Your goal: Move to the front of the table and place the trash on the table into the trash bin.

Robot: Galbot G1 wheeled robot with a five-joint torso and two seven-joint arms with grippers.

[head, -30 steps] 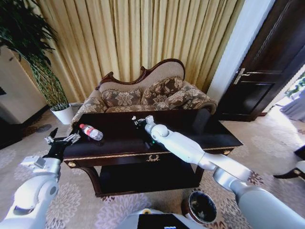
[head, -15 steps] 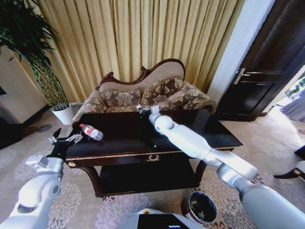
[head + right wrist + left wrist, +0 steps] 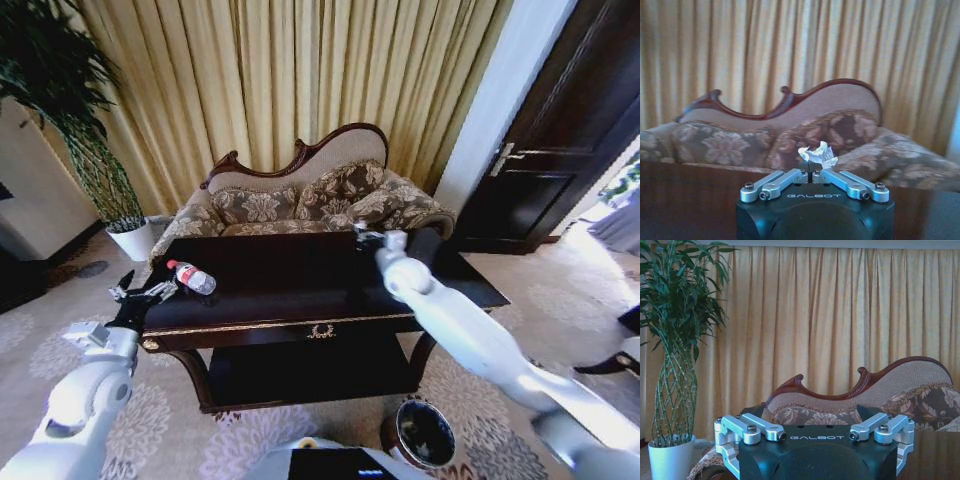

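The dark glossy table (image 3: 270, 290) stands in front of me. A clear bottle with a red label (image 3: 190, 277) lies on its left end. My right gripper (image 3: 368, 237) hangs above the table's far right part, shut on a white crumpled scrap (image 3: 817, 154) pinched at its fingertips (image 3: 812, 172). Beside the table's left edge, just short of the bottle, my left gripper (image 3: 140, 295) stands open and holds nothing (image 3: 817, 436). On the carpet at the near right, below my right arm, sits the round dark trash bin (image 3: 425, 435).
A patterned sofa (image 3: 310, 200) stands right behind the table, with yellow curtains behind it. A white plant pot (image 3: 130, 238) is at the far left and a dark door (image 3: 560, 140) at the right. Open carpet lies around the bin.
My right arm has swung from the table's middle to its right side, carrying the white scrap. The left gripper has barely moved.
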